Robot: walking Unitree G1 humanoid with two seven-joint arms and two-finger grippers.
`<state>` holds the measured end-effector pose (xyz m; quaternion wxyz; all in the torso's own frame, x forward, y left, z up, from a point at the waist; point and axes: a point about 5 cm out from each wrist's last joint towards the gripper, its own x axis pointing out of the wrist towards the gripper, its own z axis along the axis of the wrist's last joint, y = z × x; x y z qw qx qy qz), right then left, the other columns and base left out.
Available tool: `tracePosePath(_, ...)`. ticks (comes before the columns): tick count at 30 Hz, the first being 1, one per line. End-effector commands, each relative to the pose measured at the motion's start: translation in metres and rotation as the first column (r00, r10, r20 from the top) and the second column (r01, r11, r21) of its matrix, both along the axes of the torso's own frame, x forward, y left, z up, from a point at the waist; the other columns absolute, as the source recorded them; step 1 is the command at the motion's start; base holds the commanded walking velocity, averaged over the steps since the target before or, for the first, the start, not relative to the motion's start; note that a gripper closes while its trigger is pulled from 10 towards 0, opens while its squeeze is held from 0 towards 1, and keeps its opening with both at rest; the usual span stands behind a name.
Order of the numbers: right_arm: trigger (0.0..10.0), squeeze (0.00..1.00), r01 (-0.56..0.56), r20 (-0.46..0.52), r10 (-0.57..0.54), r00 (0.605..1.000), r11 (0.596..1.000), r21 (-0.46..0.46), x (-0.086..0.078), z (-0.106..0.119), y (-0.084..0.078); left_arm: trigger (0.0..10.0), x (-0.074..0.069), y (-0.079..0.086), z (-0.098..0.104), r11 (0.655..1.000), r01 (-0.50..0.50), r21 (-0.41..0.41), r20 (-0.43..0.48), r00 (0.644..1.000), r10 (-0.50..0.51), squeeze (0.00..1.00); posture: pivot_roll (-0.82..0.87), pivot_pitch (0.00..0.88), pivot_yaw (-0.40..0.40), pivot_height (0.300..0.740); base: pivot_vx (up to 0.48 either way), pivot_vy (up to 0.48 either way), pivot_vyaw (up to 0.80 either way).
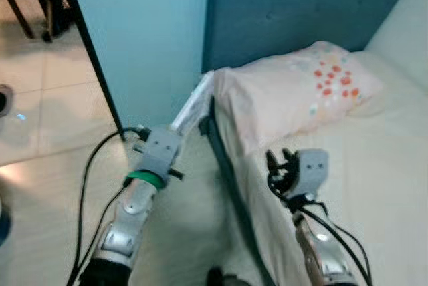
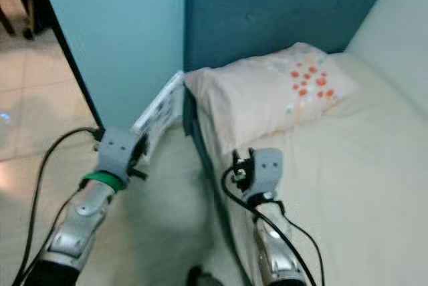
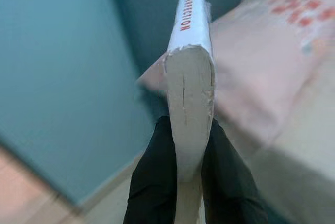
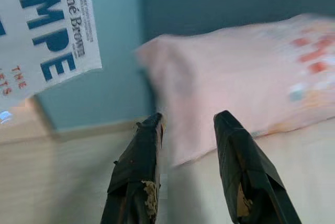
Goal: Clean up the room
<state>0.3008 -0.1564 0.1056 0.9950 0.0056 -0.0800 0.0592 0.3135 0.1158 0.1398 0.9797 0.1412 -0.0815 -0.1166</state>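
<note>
A: White paperback book (image 3: 189,77) with red spine lettering — where is it?
B: Clamped between the left gripper's (image 3: 191,148) two black fingers (image 3: 152,182), gripped at its lower edge, held over the pale floor (image 1: 180,232) just beside the bed's near edge. It tilts up toward the head corner of the bed, its far end close to the pillow.
A: And the right gripper (image 4: 189,130)?
B: It hangs above the near edge of the cream mattress (image 1: 374,186), fingers (image 4: 137,166) apart with nothing between them. In its wrist view the book's cover, with blue lettering, shows off to one side.
A: What lies beyond?
B: A pale pink pillow with red-orange dots (image 1: 301,92) at the head end of the bed, against the dark blue headboard (image 1: 301,5). Beside the bed stands a light blue wall (image 1: 147,39), and a black cable (image 1: 87,172) runs along the left arm.
</note>
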Motion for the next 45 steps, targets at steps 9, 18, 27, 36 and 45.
tracePosePath(9, 10.0, 0.00, 0.007, -0.034, -0.007, 0.999, 1.000, 0.000, -0.006, -0.010, 0.000, 10.0, 0.000, 0.003, 0.002, 0.999, 0.014, -0.037, 0.002, 1.000, -0.014, 0.00, -0.01, 0.120, -0.029, 0.740, 0.431, 0.000, -0.80)
tracePosePath(18, 10.0, 0.00, 0.009, -0.031, -0.009, 0.999, 1.000, -0.008, -0.005, -0.009, -0.001, 10.0, 0.000, 0.001, 0.000, 0.998, 0.037, -0.050, -0.026, 0.999, -0.038, 0.00, -0.01, 0.120, -0.029, 0.740, 0.399, 0.000, -0.80)
tracePosePath(27, 10.0, 0.00, 0.012, -0.032, -0.013, 0.999, 1.000, -0.027, -0.005, -0.008, -0.004, 10.0, -0.002, -0.001, -0.006, 0.997, 0.065, -0.051, -0.067, 0.995, -0.069, 0.00, -0.01, 0.119, -0.028, 0.740, 0.030, 0.000, -0.07)
tracePosePath(36, 10.0, 0.00, 0.009, -0.034, -0.010, 0.999, 1.000, -0.024, -0.005, -0.009, -0.003, 10.0, -0.001, -0.001, -0.005, 0.997, 0.059, -0.059, -0.071, 0.996, -0.063, 0.00, -0.02, 0.115, -0.028, 0.740, 0.000, 0.000, 0.00)
tracePosePath(45, 10.0, 0.00, 0.024, -0.030, -0.025, 0.999, 0.999, -0.025, -0.006, -0.010, -0.005, 10.0, 0.001, 0.000, -0.023, 0.955, 0.002, -0.297, -0.255, 0.964, -0.081, 0.00, -0.02, 0.115, -0.028, 0.740, 0.000, 0.000, 0.00)
